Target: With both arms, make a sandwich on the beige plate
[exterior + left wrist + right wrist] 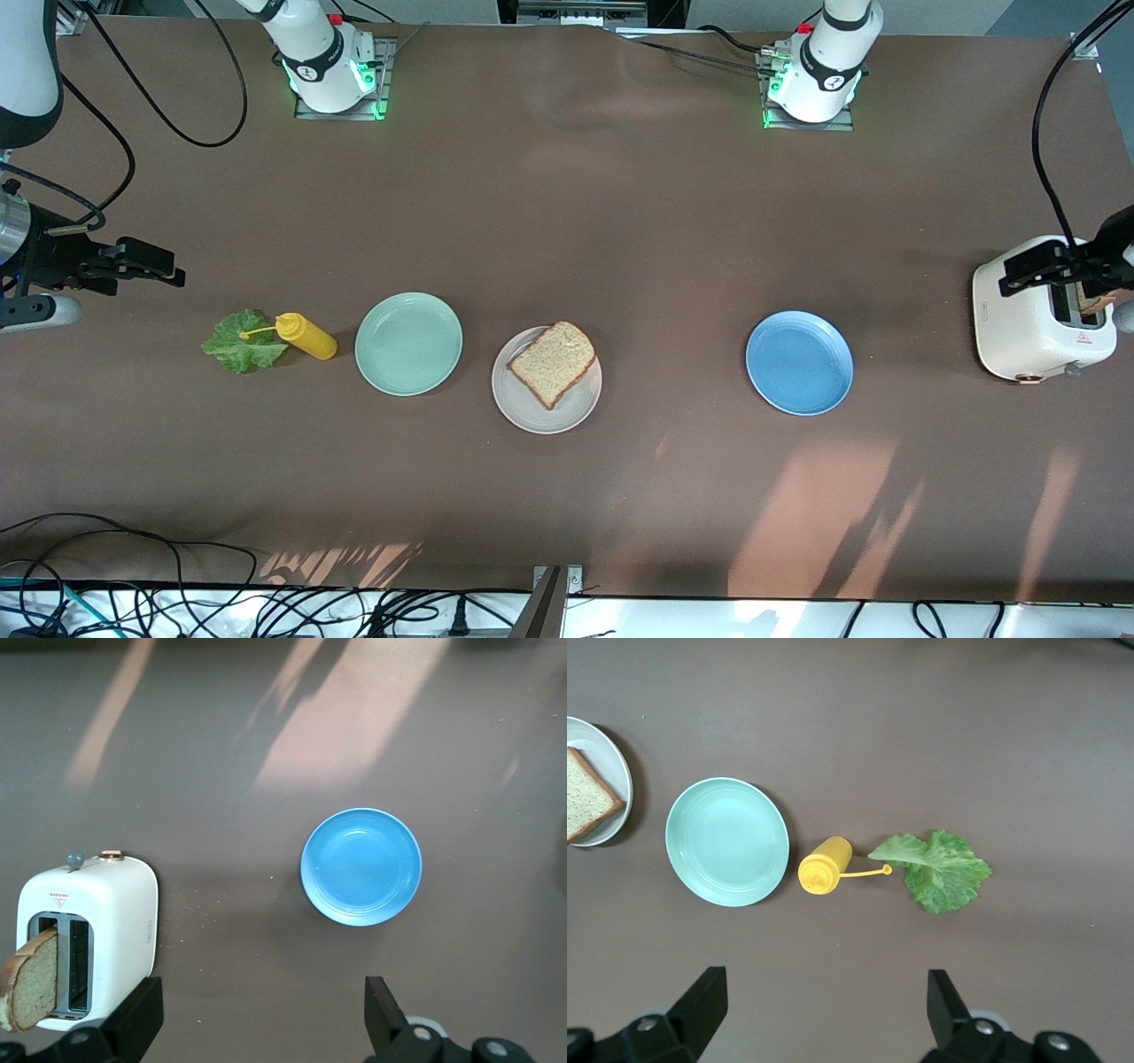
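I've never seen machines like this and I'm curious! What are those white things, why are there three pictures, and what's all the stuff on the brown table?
The white things are two robot arms. Each ends in a black two-finger tool for grabbing. One picture looks down from high up across the table; the other two come from cameras on the arms' wrists. On the table sit a lettuce leaf, a yellow squeeze bottle, a mint green plate, a beige plate with a bread slice on it, a blue plate and a white toaster with another slice sticking out. The left tool hangs over the toaster, the right tool over bare table near the lettuce. Both are open, holding nothing.
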Robot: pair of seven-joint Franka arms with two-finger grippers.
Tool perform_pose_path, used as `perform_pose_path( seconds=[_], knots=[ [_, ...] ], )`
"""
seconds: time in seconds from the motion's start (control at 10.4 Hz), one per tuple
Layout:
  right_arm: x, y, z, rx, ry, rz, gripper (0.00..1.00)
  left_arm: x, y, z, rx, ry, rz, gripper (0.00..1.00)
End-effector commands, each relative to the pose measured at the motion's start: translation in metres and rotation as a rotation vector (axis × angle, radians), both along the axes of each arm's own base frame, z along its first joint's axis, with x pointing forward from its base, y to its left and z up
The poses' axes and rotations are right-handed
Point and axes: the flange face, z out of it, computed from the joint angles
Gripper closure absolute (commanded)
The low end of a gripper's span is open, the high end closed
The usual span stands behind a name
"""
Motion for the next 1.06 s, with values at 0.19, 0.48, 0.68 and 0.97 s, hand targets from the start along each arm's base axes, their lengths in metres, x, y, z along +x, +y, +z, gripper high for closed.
perform_pose_path(
  seconds=[0.19, 0.48, 0.68, 0.97],
  knots=[
    [-0.017, 0.006, 0.036, 0.026, -0.041, 0.013, 0.00, -0.014, -0.013, 0.022, 0.019, -0.026, -0.052, 0.00],
    [-0.047, 0.033, 0.095, 0.030, -0.087, 0.066, 0.00, -0.014, -0.017, 0.023, 0.010, -0.028, -0.057, 0.00],
    [-0.036, 0.019, 0.058, -0.004, -0.004, 0.060, 0.00, -0.017, -0.026, 0.028, 0.014, -0.036, -0.074, 0.00],
    [-0.021, -0.027, 0.028, -0.018, 0.030, 0.069, 0.00, -0.017, -0.022, 0.028, 0.021, -0.036, -0.064, 0.00]
  ],
)
